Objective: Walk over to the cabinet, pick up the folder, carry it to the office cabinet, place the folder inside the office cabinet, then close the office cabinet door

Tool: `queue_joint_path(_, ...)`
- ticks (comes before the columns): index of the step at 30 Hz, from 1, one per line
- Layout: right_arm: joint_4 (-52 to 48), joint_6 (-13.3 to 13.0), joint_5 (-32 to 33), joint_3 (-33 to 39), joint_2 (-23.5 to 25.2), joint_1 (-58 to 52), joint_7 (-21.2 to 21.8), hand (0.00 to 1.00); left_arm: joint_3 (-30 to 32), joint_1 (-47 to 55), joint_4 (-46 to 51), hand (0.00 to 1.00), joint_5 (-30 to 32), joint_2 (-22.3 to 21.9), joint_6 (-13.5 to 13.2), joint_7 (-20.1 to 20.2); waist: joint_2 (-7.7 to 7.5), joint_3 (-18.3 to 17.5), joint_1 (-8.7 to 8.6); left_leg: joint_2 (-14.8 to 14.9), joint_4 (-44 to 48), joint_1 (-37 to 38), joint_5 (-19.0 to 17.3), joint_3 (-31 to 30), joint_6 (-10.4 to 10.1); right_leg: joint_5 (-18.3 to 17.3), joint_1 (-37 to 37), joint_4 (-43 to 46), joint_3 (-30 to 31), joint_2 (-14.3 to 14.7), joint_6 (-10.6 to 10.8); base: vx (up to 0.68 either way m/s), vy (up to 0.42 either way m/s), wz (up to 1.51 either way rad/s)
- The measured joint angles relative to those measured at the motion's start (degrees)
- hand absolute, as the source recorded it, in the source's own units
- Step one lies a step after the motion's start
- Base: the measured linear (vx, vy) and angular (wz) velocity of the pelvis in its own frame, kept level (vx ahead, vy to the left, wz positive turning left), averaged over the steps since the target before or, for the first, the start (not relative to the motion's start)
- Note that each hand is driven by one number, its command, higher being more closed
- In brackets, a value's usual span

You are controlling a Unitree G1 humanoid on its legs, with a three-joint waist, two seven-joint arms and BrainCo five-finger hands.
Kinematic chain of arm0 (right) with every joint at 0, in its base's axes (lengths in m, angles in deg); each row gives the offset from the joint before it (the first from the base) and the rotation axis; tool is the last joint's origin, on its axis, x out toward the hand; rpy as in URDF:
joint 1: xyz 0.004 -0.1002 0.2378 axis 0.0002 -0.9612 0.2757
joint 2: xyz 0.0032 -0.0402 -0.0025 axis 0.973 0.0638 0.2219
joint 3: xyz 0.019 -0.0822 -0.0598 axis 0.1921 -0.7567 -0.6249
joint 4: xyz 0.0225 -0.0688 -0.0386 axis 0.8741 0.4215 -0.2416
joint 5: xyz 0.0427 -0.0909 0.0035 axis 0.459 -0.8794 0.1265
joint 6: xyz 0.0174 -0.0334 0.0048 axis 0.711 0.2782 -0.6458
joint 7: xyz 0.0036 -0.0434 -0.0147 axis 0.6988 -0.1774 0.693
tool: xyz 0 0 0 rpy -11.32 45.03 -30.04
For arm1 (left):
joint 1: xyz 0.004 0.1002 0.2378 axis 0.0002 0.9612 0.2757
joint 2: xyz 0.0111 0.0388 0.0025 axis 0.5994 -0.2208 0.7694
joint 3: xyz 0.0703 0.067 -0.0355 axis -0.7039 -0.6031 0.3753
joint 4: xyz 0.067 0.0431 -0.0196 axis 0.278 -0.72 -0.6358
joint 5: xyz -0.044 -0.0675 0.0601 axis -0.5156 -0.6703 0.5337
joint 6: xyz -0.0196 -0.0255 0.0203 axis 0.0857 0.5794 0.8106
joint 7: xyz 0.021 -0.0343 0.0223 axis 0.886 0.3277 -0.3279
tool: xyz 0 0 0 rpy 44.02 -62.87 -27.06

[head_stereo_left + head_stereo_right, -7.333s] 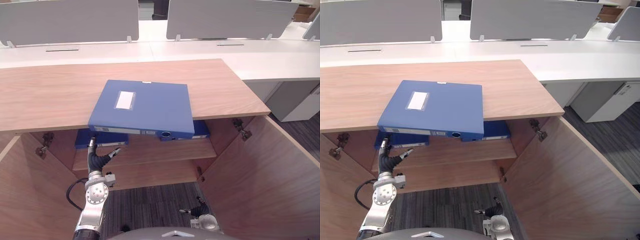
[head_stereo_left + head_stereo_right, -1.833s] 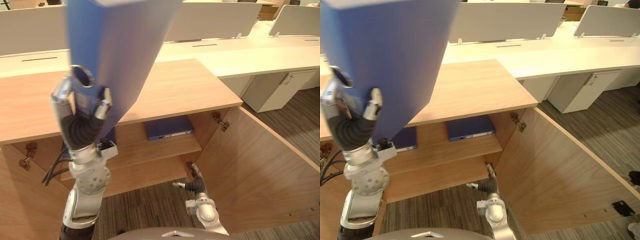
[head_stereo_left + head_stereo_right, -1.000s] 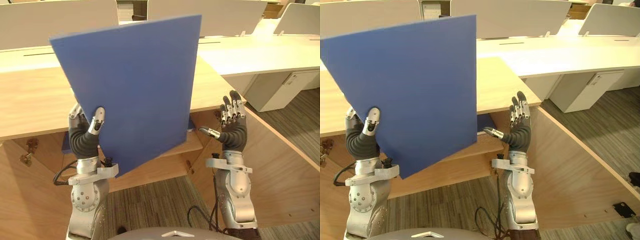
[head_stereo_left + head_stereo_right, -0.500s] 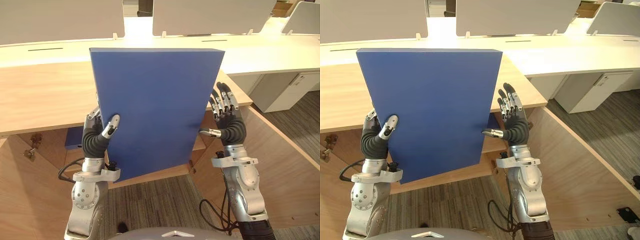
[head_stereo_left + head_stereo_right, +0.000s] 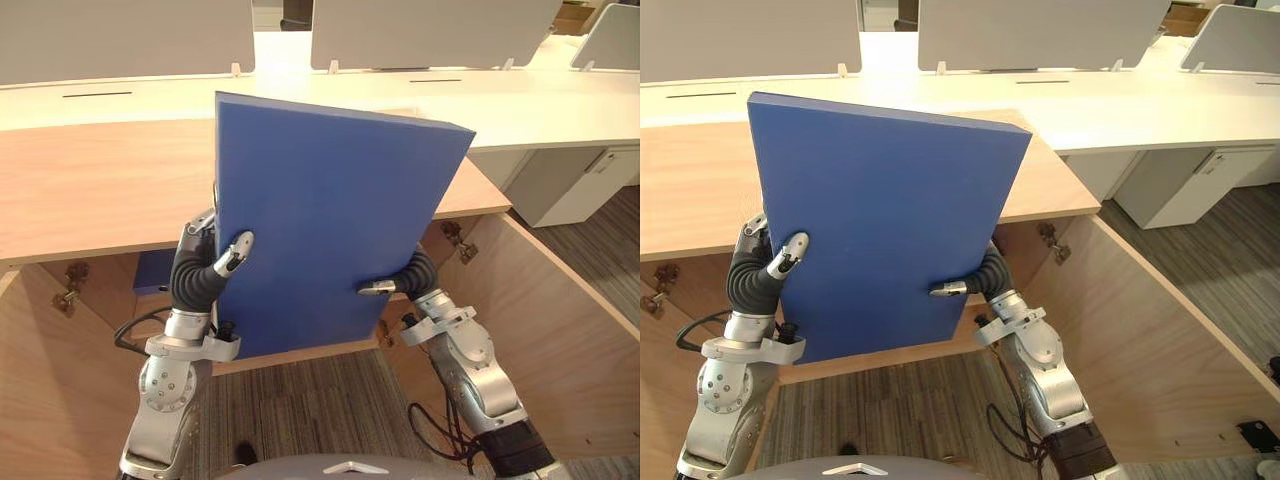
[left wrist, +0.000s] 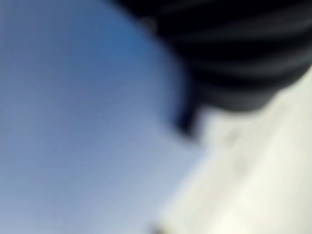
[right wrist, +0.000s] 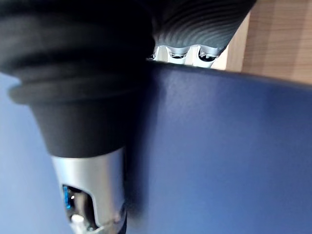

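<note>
Since half a second ago the right hand [image 5: 415, 275] has left its raised, straight-fingered pose beside the folder [image 5: 320, 220] and is closing on the folder's lower right edge. Its thumb lies across the blue front face, and in the right wrist view its fingers [image 7: 204, 54] reach over the edge to the far side. The left hand [image 5: 205, 270] grips the lower left edge, with its thumb [image 5: 237, 250] pressed on the face and its other fingers behind. The blue folder is upright between both hands, clear of the wooden cabinet top [image 5: 100, 190], with its top edge tilted down to the right.

Below the top, the cabinet door [image 5: 560, 340] on the right stands swung open, and a second door [image 5: 40, 380] is open on the left. Another blue folder [image 5: 150, 270] lies on the shelf inside, just left of the left hand. Grey striped carpet [image 5: 310, 410] covers the floor. Behind the cabinet run white desks [image 5: 540, 100] with grey divider panels [image 5: 120, 35], and a white pedestal [image 5: 575, 180] stands at the right.
</note>
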Motion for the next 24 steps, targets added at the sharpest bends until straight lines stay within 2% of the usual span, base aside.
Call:
queue_joint_path(8,1.2,0.3,1.2,-1.7,-2.0,0.5,0.9,1.00,0.0,-0.5,-0.1,1.00,0.2,1.1,0.0,-0.3,-0.01,0.0,0.97,0.0,0.0,-0.7,0.5,-0.2,0.1,0.3,-0.7,0.2,-0.1,0.1,-0.1,0.00,0.000,0.00)
queue_joint_path(9,1.2,0.3,1.2,-1.7,-2.0,0.5,0.8,1.00,0.0,-0.5,-0.1,0.00,0.4,1.1,0.0,-0.4,-0.02,0.0,1.02,0.1,0.0,-0.8,0.6,-0.2,0.1,0.3,-0.8,0.3,-0.1,0.1,-0.1,0.00,0.000,0.00)
queue_joint_path(18,1.2,-0.1,0.0,-0.6,2.2,0.5,-0.8,1.00,0.6,-0.5,-2.5,0.00,1.4,0.2,-0.8,-1.7,-0.06,-0.1,1.13,0.2,-0.1,-1.7,1.3,-0.3,0.2,0.5,-1.7,0.3,-0.1,0.2,-0.8,-0.02,0.017,0.00)
queue_joint_path(24,0.8,-0.2,-4.0,0.5,7.0,0.5,-2.9,1.00,2.8,0.1,-5.0,0.00,5.6,-1.6,-0.9,-4.2,-0.37,-0.3,1.15,0.4,-0.1,-1.7,1.2,-0.3,-0.1,0.7,-1.7,0.1,0.0,0.4,-0.9,0.00,0.000,0.00)
